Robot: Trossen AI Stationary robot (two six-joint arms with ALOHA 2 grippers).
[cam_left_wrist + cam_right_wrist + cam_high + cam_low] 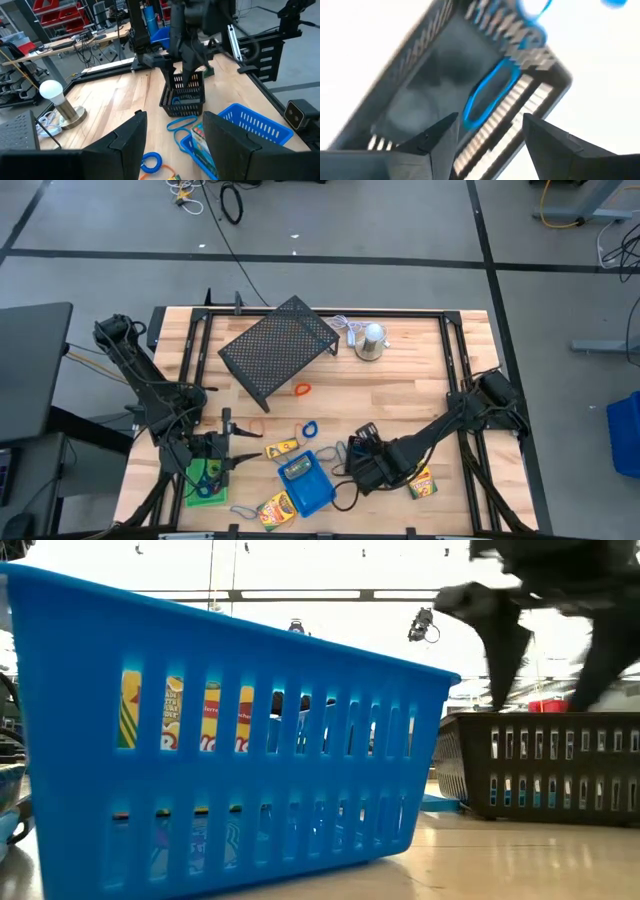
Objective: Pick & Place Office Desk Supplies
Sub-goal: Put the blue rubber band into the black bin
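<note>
Blue loop [487,92] lying in black tray [420,100], right gripper [490,132] spread open above it, left gripper [172,135] open, empty, over green tray [205,480].

Blue slotted tray [305,484], black mesh tray [186,93], blue loop [487,95], yellow crayon box [282,448].

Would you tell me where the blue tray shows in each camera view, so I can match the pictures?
High view: blue tray at the table's near edge, near the middle.
Low view: it fills the left and centre, close up.
Left wrist view: lower right.
Right wrist view: not in it.
Shared landmark: the black mesh tray beside it, seen in the low view, left wrist view and right wrist view.
</note>
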